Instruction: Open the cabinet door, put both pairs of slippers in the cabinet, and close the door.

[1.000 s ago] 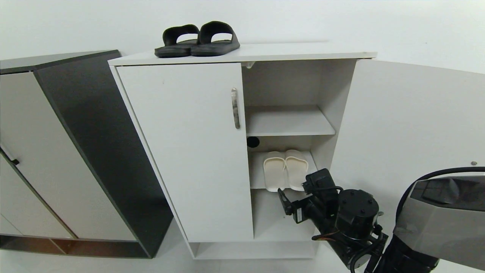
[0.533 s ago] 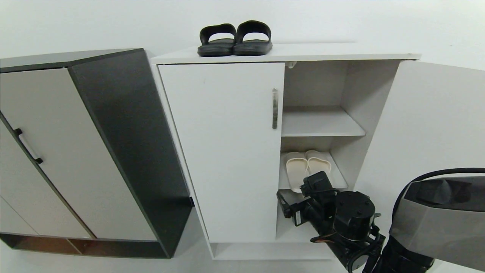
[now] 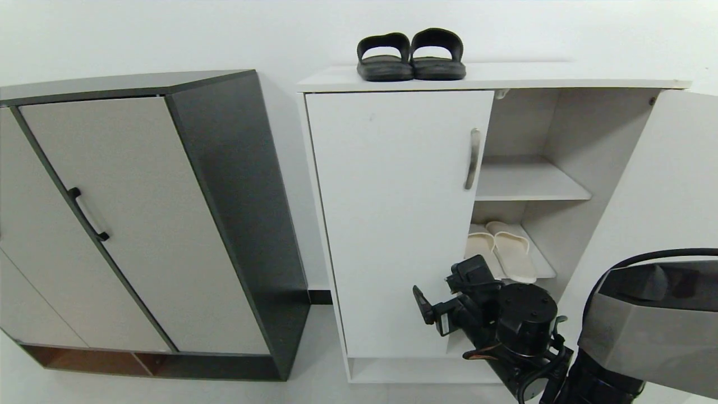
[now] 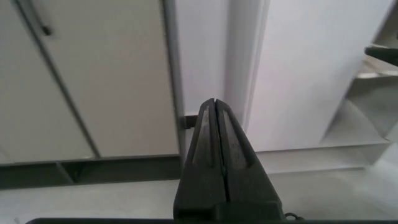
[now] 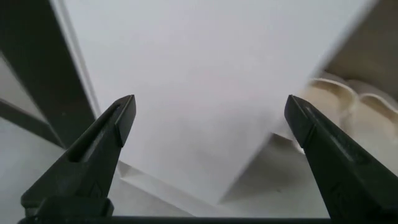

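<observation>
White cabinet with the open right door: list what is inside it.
A pair of cream foam slippers lies on the middle shelf, under a bare upper shelf. The closed left door hides the left half; the robot's right arm blocks whatever lies below.

Bright, even, diffuse light; soft shade inside white cabinet, deepest under its top; straight edges bowing beside it.

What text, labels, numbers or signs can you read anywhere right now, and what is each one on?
No text can be read.
White cabinet, doors and shelves: plain, no print.
Black slippers and cream slippers: no marking visible.
Dark cabinet: plain.
Pale patch behind the right tool: perhaps a sticker, too small to read.
</observation>
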`<state>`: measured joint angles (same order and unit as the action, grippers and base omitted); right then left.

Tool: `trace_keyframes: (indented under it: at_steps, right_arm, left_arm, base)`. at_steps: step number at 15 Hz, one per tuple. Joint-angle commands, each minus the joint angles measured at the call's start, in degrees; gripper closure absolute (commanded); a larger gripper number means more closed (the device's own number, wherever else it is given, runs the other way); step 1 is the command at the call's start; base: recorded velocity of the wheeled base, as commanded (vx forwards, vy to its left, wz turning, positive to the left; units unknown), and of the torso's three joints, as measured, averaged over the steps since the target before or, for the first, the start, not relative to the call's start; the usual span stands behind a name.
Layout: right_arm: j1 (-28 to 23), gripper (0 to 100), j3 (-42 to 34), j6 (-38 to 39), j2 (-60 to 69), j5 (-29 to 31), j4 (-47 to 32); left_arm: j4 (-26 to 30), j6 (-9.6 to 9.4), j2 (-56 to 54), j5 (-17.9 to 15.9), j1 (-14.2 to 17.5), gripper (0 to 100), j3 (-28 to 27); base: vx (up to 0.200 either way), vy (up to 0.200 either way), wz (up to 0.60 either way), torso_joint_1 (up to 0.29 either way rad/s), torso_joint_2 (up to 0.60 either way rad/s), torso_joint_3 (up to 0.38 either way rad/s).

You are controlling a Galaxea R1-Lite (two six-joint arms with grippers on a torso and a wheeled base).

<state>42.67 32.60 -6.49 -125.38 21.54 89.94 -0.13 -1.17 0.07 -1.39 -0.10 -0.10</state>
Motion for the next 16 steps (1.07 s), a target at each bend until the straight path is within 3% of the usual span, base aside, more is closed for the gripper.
trace_keyframes:
  at_steps: [1,16]
  right_arm:
    - [0.0,0,-0.3,0.0,0.0,0.0,0.1]
    - [0.0,0,-0.4,-0.1,-0.3,-1.3,0.1]
  left_arm:
    - [0.0,0.03,0.0,0.0,0.0,100,0.0]
    - [0.0,-0.06,0.0,0.0,0.1,100,0.0]
  base:
    - [0.000,0.000,0.00,0.000,0.00,0.000]
    - [0.000,0.000,0.00,0.000,0.00,0.000]
